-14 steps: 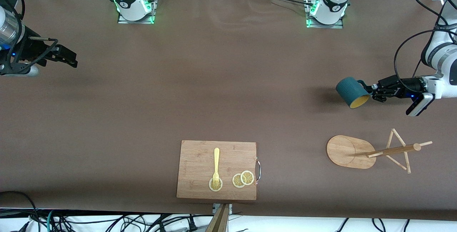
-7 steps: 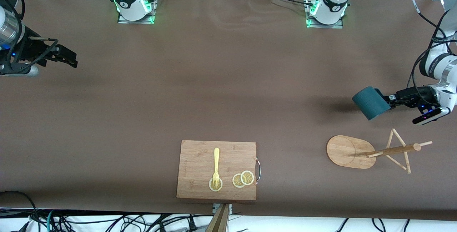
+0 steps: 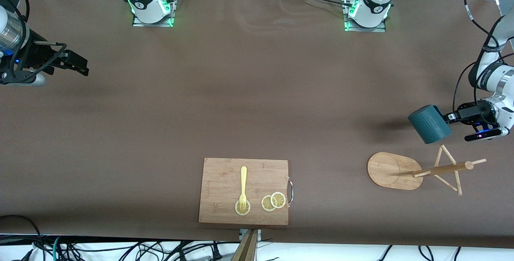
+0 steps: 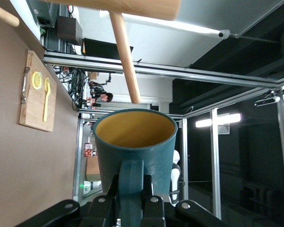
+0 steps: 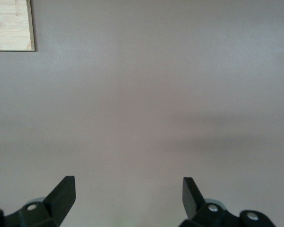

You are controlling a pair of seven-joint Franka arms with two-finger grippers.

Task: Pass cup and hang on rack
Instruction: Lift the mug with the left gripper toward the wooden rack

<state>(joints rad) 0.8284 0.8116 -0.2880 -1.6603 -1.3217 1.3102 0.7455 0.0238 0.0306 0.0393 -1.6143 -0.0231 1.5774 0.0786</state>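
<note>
The dark teal cup [image 3: 429,124] hangs in the air, held by its handle in my left gripper [image 3: 449,117], which is shut on it. It is over the table just beside the rack's pegs, at the left arm's end. In the left wrist view the cup [image 4: 135,149] shows its yellow-ochre inside, with a peg [image 4: 124,56] of the rack close above its rim. The bamboo rack [image 3: 421,169] stands on its oval base [image 3: 391,170]. My right gripper [image 3: 76,65] is open and empty over the right arm's end of the table, waiting.
A rectangular bamboo cutting board [image 3: 225,180] lies near the table's front edge, with a yellow fork [image 3: 243,188] and lemon slices [image 3: 273,201] on it. The two arm bases [image 3: 150,4] stand along the table's back edge.
My left gripper has carried the cup toward the rack and turned it, so its ochre mouth no longer faces the front camera. The right arm has stayed put.
</note>
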